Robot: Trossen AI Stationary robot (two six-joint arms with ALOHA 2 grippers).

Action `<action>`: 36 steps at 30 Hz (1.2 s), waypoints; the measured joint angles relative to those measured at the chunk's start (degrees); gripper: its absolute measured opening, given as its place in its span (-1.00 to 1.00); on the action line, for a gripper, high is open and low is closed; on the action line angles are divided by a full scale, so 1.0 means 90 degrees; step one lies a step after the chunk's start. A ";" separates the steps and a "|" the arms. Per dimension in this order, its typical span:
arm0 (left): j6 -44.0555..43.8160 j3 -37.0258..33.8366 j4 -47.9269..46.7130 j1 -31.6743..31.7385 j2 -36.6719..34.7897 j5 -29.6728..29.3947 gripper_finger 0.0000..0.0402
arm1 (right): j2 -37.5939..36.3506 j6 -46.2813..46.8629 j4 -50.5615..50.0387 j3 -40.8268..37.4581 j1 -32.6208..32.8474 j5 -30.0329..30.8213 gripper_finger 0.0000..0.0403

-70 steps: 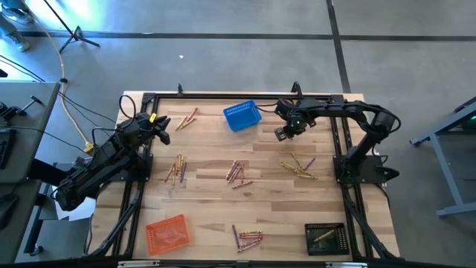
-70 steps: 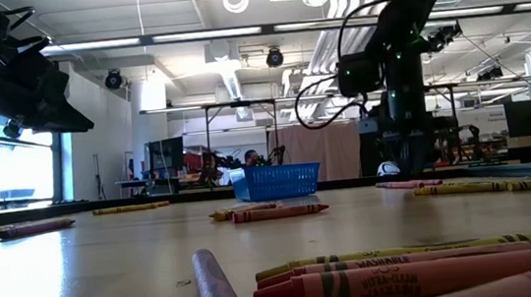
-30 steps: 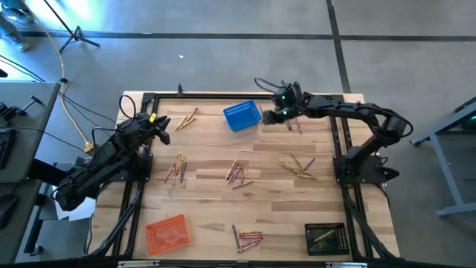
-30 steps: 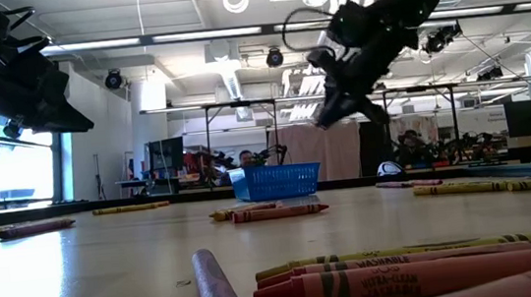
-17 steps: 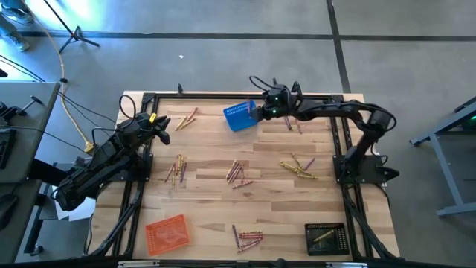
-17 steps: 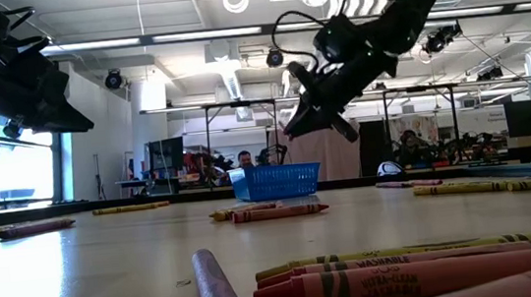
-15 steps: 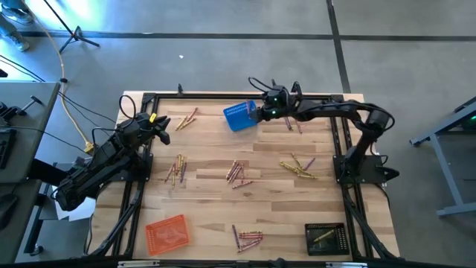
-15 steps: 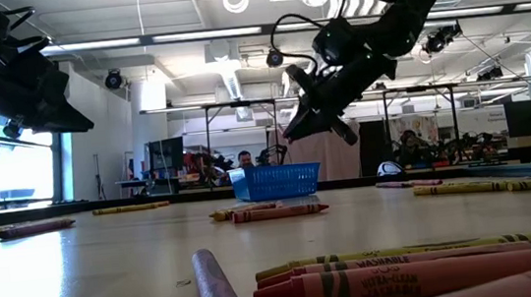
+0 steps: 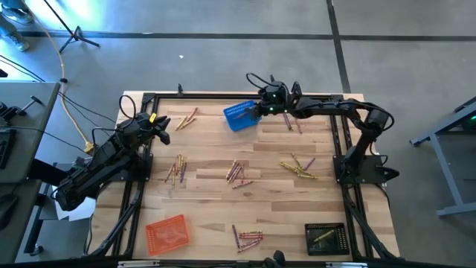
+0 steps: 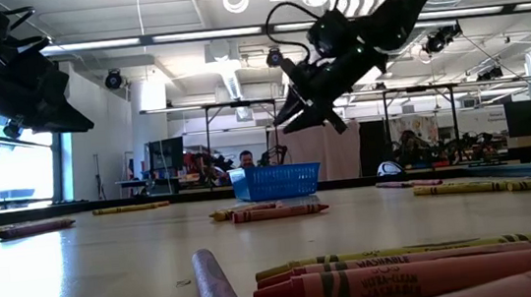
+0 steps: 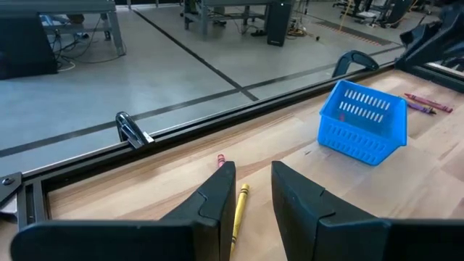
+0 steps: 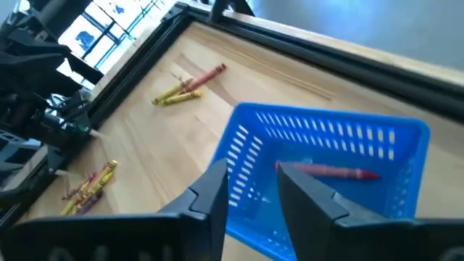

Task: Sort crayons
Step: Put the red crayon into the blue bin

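Right arm over the blue basket, crayon dropped in

Worktop (image 9: pixel 268 160) carries scattered crayon clusters (image 9: pixel 236 173); the right gripper (image 12: pixel 252 190) hangs above the blue basket (image 9: pixel 242 116), jaws parted and empty, likely releasing. A red crayon (image 12: pixel 335 171) lies inside. The left gripper (image 11: pixel 248 190) waits near the far-left corner, jaws narrowly apart, empty.

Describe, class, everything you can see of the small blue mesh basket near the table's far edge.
The small blue mesh basket looks like slotted plastic: rectangular, open-topped, with walls flaring outward. It stands upright on the wooden table, slightly askew to the far edge. A red crayon shows inside it; whether it has landed is unclear. The right gripper hangs over its right rim, jaws apart, not touching it.
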 joint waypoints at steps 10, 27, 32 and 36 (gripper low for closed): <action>0.0000 0.0000 0.0000 0.0000 0.0000 0.0000 -0.62 | -0.0175 -0.1358 -0.5800 0.1938 -0.0251 0.2119 -0.44; 0.0000 0.0000 0.0000 0.0000 0.0000 0.0000 -0.62 | -0.0228 -0.0851 -0.8175 0.0741 -0.1404 0.1954 -0.44; 0.0000 -0.0002 0.0000 0.0000 0.0000 0.0002 -0.62 | -0.0228 -0.0824 -0.7832 0.0502 -0.1373 0.1650 -0.44; 0.0000 -0.0001 0.0000 0.0000 0.0000 0.0000 -0.62 | -0.0228 -0.0913 -0.7637 0.0500 -0.1336 0.1491 -0.44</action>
